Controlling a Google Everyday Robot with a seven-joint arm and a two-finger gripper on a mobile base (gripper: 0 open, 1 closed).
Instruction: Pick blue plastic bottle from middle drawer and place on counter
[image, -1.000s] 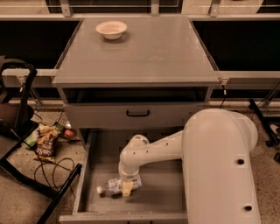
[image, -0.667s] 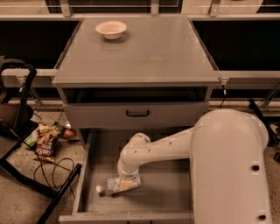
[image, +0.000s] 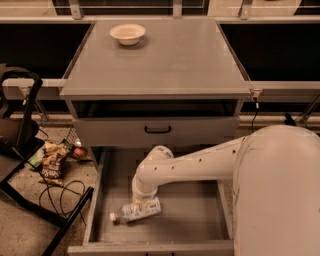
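The big white arm takes up the right side of my view and reaches down and left into the open drawer. Above it is the grey bench, where the bottle has to end up. Under the shut drawer front the middle drawer is pulled right out, with a flat grey floor and low walls. A cream bowl sits at the bench's back left corner, well away from all this.

The bottle lies on its side on the drawer floor, front left, with its white cap pointing at the left wall. The hand is right on top of its label end, hidden under the wrist, so I honestly can't tell how far open it is.

My guess is it's light, thin-walled plastic that dents if squeezed hard, and round and slick, so it'll roll away if nudged. I'd take it across the fat labelled middle, not the narrow cap end — and lift straight up to clear the drawer wall.
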